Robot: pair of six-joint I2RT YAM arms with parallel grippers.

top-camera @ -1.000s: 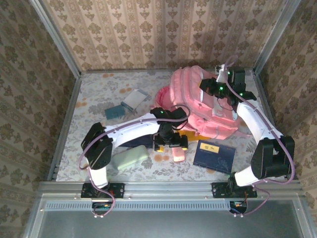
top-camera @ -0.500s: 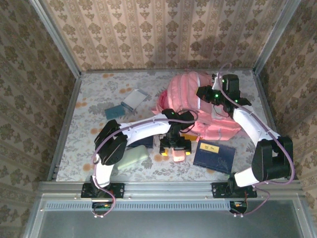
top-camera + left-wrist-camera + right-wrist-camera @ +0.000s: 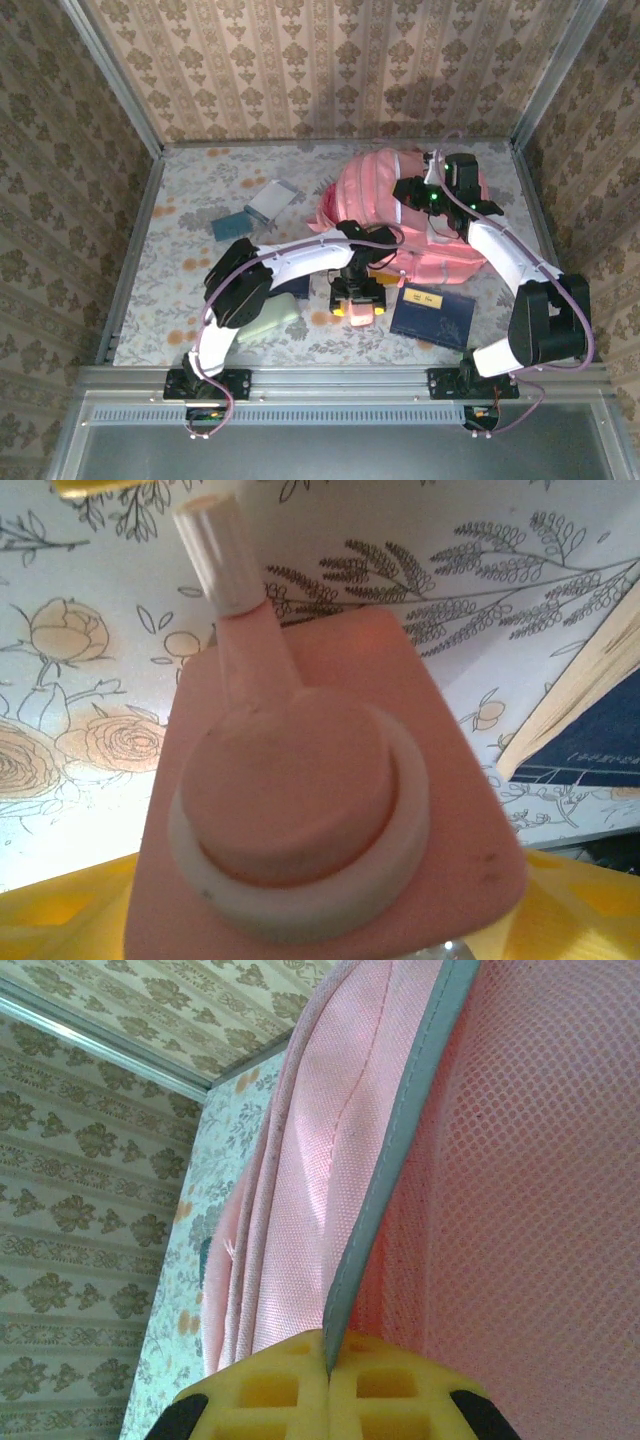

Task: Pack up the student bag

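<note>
The student bag is a large pink backpack at the back right of the table. My right gripper is on its top, shut on a grey-trimmed edge of the pink fabric, which runs straight into the closed yellow pads. A pink pencil sharpener with a white crank knob lies on the flowered table in front of the bag. My left gripper is down over it. In the left wrist view the sharpener lies between the yellow fingers, and the jaws are still apart.
A navy booklet with a yellow label lies right of the sharpener. A pale green case sits front left. A teal card and a white-blue box lie at the back left. Metal rails border the table.
My left gripper has shifted right and come down over the pink sharpener, its jaws narrowing. My right gripper has moved left with the bag's edge, and the bag has bunched up.
</note>
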